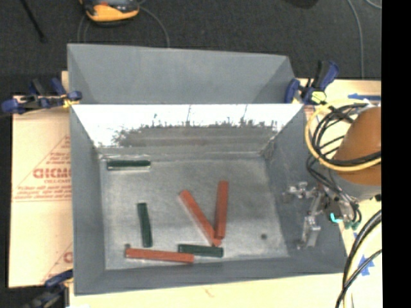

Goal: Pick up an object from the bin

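Observation:
My gripper (pixel 302 217) hangs over the bin's right sloping wall, its fingers open with nothing between them. The nearest loose things lie to its left on the bin floor: an upright red stick (pixel 221 207), and a slanted red stick (pixel 196 215) whose lower end meets it. A short dark green stick (pixel 200 251) lies flat just below that meeting point. The gripper is apart from all of them.
A long red stick (pixel 158 255) lies along the front edge of the floor. A green stick (pixel 144 224) stands at the left, and another green stick (pixel 128 165) lies at the back left corner. The arm with its cables comes in from the right.

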### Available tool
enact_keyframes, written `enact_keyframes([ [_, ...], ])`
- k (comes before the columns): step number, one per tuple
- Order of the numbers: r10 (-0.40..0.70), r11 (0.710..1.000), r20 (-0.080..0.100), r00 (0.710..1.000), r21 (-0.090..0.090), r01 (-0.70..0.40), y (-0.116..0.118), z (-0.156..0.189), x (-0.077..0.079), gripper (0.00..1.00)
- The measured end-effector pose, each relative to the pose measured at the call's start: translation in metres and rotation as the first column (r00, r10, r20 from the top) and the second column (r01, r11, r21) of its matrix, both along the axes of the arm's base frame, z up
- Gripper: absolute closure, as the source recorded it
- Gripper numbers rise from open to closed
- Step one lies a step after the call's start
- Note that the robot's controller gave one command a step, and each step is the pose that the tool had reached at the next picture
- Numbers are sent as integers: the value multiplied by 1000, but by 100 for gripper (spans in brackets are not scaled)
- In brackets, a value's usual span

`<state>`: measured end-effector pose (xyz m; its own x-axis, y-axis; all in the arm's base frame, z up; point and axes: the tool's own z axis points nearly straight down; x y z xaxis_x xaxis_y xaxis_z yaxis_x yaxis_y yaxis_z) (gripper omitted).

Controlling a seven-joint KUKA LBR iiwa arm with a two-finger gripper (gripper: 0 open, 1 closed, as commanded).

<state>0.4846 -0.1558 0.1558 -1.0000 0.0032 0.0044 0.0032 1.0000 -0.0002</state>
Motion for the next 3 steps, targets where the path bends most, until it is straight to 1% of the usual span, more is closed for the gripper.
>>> enact_keyframes([
  [1, 4, 1000, 8, 1000, -2, -4, 0, 4, 2, 0],
  [2, 213, 977, 8, 977, -3, -213, 16, -4, 4, 0],
  [3, 545, 838, 7, 838, -3, -545, 23, -9, 16, 0],
])
